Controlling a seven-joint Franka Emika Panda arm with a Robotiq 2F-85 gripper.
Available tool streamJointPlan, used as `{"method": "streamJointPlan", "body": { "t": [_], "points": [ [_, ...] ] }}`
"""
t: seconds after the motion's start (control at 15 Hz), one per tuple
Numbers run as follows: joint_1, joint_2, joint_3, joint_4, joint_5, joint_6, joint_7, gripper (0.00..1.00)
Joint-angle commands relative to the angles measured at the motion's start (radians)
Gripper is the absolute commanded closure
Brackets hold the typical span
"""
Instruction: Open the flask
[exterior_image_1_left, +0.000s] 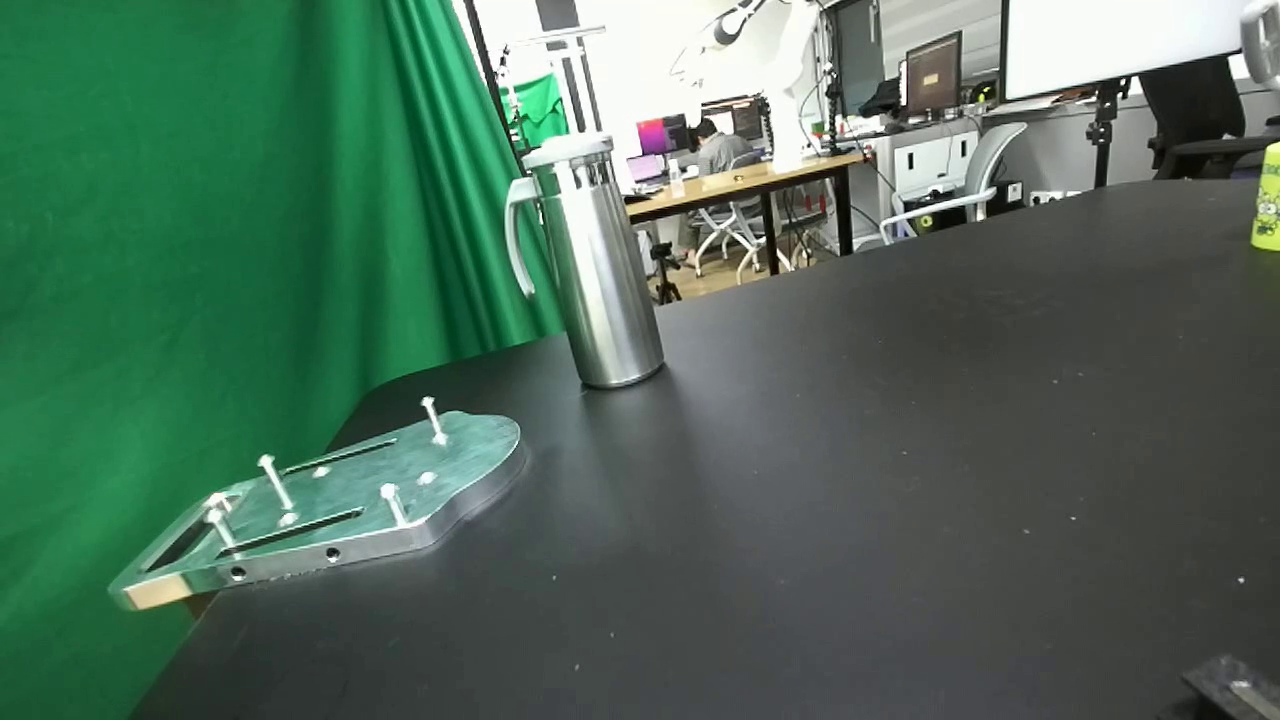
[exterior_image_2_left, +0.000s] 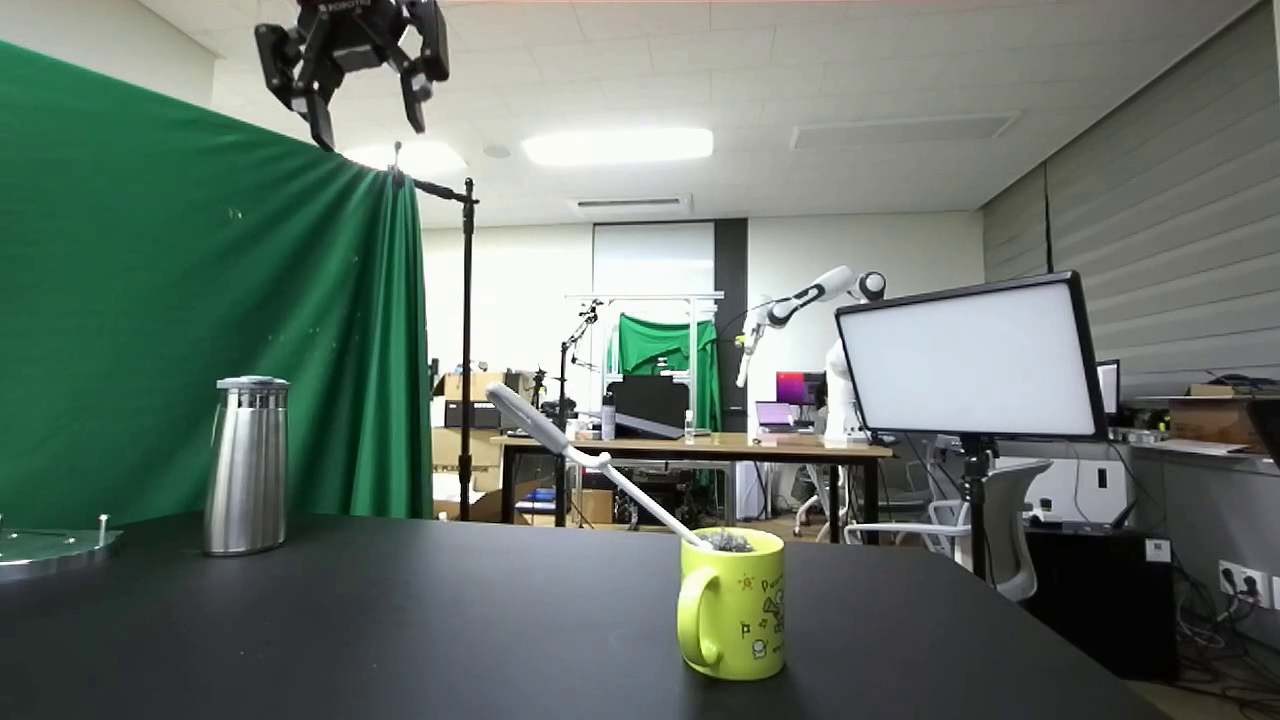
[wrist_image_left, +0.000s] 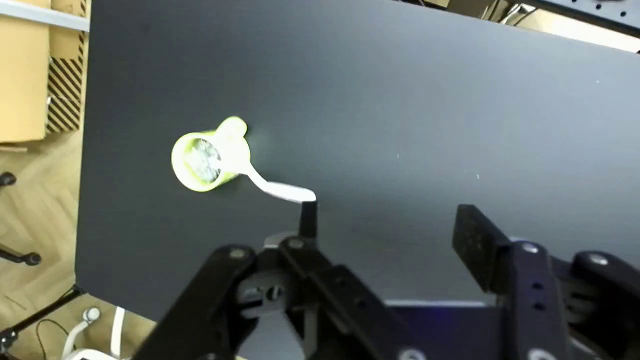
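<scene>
The flask stands upright on the black table in both exterior views (exterior_image_1_left: 605, 270) (exterior_image_2_left: 245, 480). It is tall brushed steel with a grey lid (exterior_image_1_left: 567, 150) on top and a side handle (exterior_image_1_left: 515, 230). The lid is seated on the flask. The flask is out of view in the wrist view. My gripper (exterior_image_2_left: 368, 128) hangs high above the table in an exterior view, well above the flask's height. In the wrist view my gripper (wrist_image_left: 390, 220) has its two fingers wide apart with nothing between them.
A flat green-tinted plate with upright pegs (exterior_image_1_left: 400, 475) lies near the flask at the table's edge. A yellow-green mug (exterior_image_2_left: 735, 610) holds a white-handled brush (exterior_image_2_left: 640, 495) that leans out; the brush handle (wrist_image_left: 287, 191) shows near a finger in the wrist view. A green curtain (exterior_image_1_left: 200, 200) hangs behind.
</scene>
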Motion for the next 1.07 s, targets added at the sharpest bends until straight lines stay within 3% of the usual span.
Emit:
{"method": "streamJointPlan", "body": {
  "t": [0.0, 0.27, 0.33, 0.53, 1.0],
  "points": [
    [0.033, 0.206, 0.048, 0.208, 0.036, 0.005, 0.047, 0.58],
    [0.056, 0.353, 0.096, 0.379, 0.060, -0.018, 0.062, 0.86],
    [0.050, 0.279, 0.083, 0.272, 0.046, 0.025, 0.032, 0.67],
    [0.057, 0.346, 0.097, 0.344, 0.048, 0.015, 0.040, 0.85],
    [0.057, 0.351, 0.096, 0.356, 0.048, 0.005, 0.040, 0.85]
  ]
}}
